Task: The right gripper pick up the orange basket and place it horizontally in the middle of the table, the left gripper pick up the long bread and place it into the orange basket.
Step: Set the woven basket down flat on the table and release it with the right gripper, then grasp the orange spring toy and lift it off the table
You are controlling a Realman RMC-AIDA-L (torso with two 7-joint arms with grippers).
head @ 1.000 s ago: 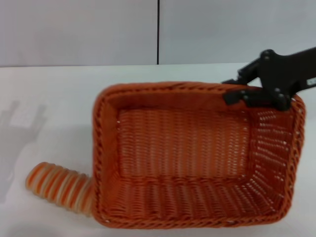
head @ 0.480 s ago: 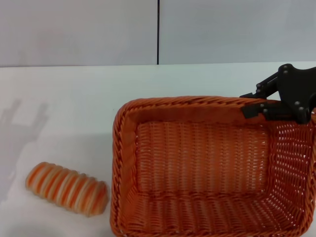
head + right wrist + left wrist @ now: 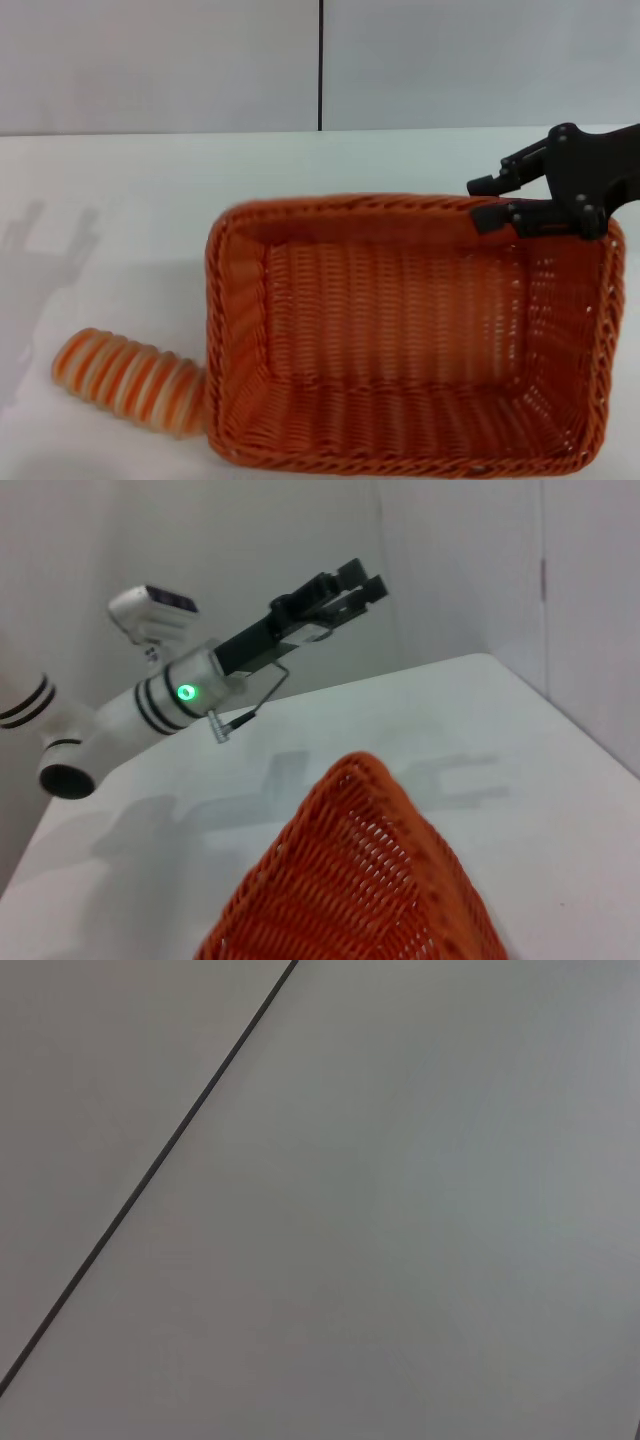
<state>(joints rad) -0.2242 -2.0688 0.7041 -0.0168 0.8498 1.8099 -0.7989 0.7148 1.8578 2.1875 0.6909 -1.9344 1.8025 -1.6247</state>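
The orange basket (image 3: 400,300) fills the lower right of the head view, open side up and lifted at a tilt. My right gripper (image 3: 487,200) is shut on its far rim near the right corner, one finger outside and one inside. The long bread (image 3: 120,380), striped cream and orange, lies on the table (image 3: 120,200) at the lower left, its right end hidden behind the basket's left wall. The right wrist view shows a corner of the basket (image 3: 360,880) and, farther off, my left gripper (image 3: 358,580) raised above the table.
A grey wall with a dark vertical seam (image 3: 320,65) stands behind the table. The left wrist view shows only that wall and its seam (image 3: 150,1175). White tabletop lies bare left of and behind the basket.
The basket swung right half a second ago, uncovering the bread, and has now come back left with my right gripper. Its left wall hides the bread's right end again.
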